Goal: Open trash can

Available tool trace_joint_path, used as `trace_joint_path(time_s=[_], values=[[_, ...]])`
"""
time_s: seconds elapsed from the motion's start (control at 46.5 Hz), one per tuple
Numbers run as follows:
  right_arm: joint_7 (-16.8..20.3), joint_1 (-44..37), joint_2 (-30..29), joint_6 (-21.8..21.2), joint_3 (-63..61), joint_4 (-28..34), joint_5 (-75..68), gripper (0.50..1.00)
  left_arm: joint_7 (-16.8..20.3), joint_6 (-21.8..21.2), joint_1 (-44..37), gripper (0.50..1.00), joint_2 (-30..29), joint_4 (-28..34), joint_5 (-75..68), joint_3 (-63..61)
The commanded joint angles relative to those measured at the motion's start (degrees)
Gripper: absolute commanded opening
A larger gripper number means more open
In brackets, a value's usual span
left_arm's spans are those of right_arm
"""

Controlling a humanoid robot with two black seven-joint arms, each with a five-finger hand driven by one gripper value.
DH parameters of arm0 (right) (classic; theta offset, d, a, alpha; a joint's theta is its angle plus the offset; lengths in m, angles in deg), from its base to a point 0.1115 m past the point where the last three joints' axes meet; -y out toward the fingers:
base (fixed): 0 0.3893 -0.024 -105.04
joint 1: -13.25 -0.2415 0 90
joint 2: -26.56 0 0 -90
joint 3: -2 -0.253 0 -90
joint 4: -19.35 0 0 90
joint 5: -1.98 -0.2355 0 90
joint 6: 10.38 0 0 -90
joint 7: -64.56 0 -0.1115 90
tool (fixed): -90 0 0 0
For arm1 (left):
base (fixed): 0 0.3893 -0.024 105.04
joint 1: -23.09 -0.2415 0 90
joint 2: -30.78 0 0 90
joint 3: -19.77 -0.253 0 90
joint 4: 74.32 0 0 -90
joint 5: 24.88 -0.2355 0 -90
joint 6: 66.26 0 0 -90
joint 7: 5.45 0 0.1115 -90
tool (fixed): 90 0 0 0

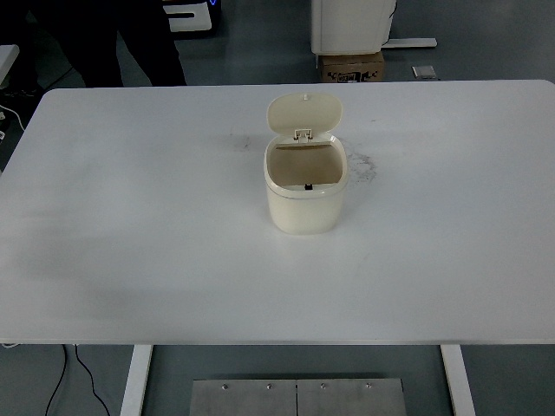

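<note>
Top view: a cream trash can (304,195) stands near the middle of a white table (130,243), its lid (304,113) flipped up and open.

The lid leans back at the hinge on the can's far side, toward the top of the frame, and the inside is exposed. Neither robot hand appears anywhere in the frame, so their fingers cannot be judged. A cardboard box (352,67) sits on the floor beyond the table at upper centre.

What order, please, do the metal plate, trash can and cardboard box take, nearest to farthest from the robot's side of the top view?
No robot hand shows.
1. metal plate, bottom edge.
2. trash can, centre of table, lid up.
3. cardboard box, floor beyond.
</note>
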Motion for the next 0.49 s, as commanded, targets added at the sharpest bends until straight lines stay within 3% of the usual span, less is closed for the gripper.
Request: trace_joint_path(time_s=[0.0,0.473], values=[[-0.04,0.00,0.00,0.00,0.00,0.00,-0.07,0.991,-0.02,-0.08,-0.01,1.000,1.21,-0.03,-0.07,0.03],[-0.04,0.00,0.00,0.00,0.00,0.09,0.11,0.991,-0.02,0.01,-1.07,1.000,1.30,-0.03,-0.15,0.03]])
